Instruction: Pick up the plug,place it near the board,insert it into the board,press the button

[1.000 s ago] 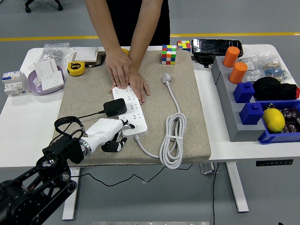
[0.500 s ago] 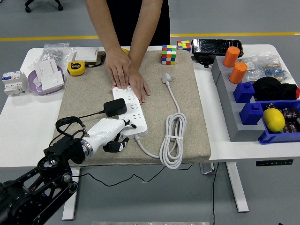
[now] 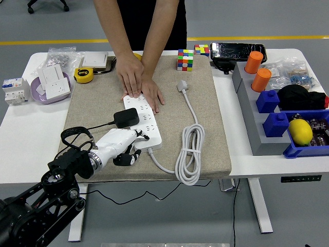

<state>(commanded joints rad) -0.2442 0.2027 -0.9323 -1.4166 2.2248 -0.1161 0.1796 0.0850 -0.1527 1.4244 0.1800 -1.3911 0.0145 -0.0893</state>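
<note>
A white power strip (image 3: pixel 144 119) lies on the beige mat (image 3: pixel 97 103). A black plug adapter (image 3: pixel 126 118) sits in one of its left sockets, its black cord trailing left. My left hand (image 3: pixel 123 145), white with dark fingertips, rests on the mat at the strip's near left end, fingers loosely curled and holding nothing, one finger stretched onto the strip's near end. A person's two hands (image 3: pixel 140 85) press down on the strip's far end. The strip's own white cable (image 3: pixel 188 149) lies coiled to the right, ending in a white plug (image 3: pixel 182 85).
Rubik's cubes (image 3: pixel 185 59) stand at the mat's far edge. A yellow tape measure (image 3: pixel 83 75), a purple bowl with sockets (image 3: pixel 52 85) and a breaker (image 3: pixel 14 89) lie at left. Grey trays with orange cylinders (image 3: pixel 257 71), blue bins and a lemon (image 3: pixel 300 131) fill the right.
My left hand has shifted very slightly toward the strip's near end. The person's hands and the plug have not moved.
</note>
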